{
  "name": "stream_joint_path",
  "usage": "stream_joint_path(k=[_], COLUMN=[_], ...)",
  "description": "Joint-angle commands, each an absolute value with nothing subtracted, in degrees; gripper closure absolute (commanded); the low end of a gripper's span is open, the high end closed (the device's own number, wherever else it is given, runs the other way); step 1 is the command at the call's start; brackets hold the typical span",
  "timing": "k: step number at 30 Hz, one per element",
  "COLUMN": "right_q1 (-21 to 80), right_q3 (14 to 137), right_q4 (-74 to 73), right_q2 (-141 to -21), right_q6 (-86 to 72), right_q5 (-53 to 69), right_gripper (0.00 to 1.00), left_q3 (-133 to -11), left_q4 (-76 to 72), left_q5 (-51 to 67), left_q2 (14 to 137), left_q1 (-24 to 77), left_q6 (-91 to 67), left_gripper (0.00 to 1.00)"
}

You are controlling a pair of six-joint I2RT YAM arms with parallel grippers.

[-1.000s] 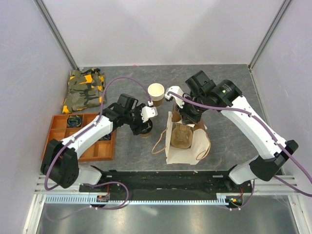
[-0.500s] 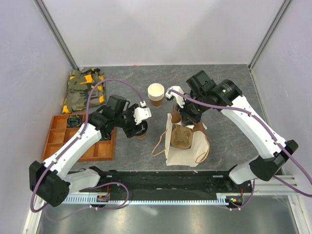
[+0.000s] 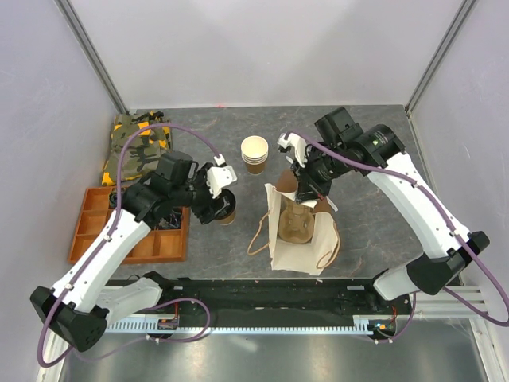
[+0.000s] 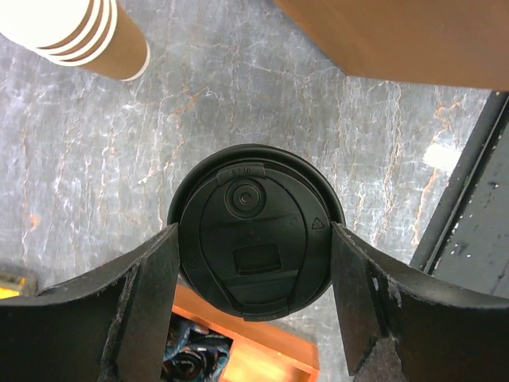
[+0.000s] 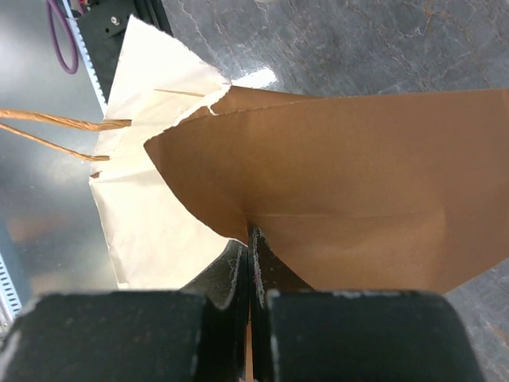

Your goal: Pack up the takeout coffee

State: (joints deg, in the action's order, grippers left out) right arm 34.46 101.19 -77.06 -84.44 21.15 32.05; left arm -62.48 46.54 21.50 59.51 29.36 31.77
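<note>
Plainly, the left gripper [image 4: 254, 240] clamps the takeout coffee [image 4: 254, 227] — the right gripper [image 5: 252, 264], pressed together, pinches the paper bag [image 5: 342, 191].

Stack of nested cups [image 3: 254, 152] stood rear-ctr on grey table [image 3: 223, 243]; camo cloth [image 3: 127, 155] lay far left, w/ orange divided tray [image 3: 83, 227] just in front.

Bare table [image 3: 245, 191] between cup stack [image 3: 254, 151] and bag [image 3: 302, 243]; mouth apparently open.

The left jaws clasp the takeout coffee [image 3: 227, 215].
</note>
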Motion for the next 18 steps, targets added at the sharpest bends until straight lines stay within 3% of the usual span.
stream_joint_path(k=[1, 18], right_q1=[33.14, 28.13], right_q3=[103.53, 105.12], right_q4=[-83.58, -83.67], right_q2=[-83.23, -82.79], right_q6=[20.22, 18.98], right_q5=[37.08, 47.19], right_gripper=[1.0, 1.0], left_q3=[-68.63, -85.78], left_q4=[47.99, 50.45], left_q5=[19.95, 18.19], left_q2=[58.53, 62.05], left_q1=[29.27, 29.36], left_q6=[27.43, 26.63], left_gripper=[0.48, 0.48])
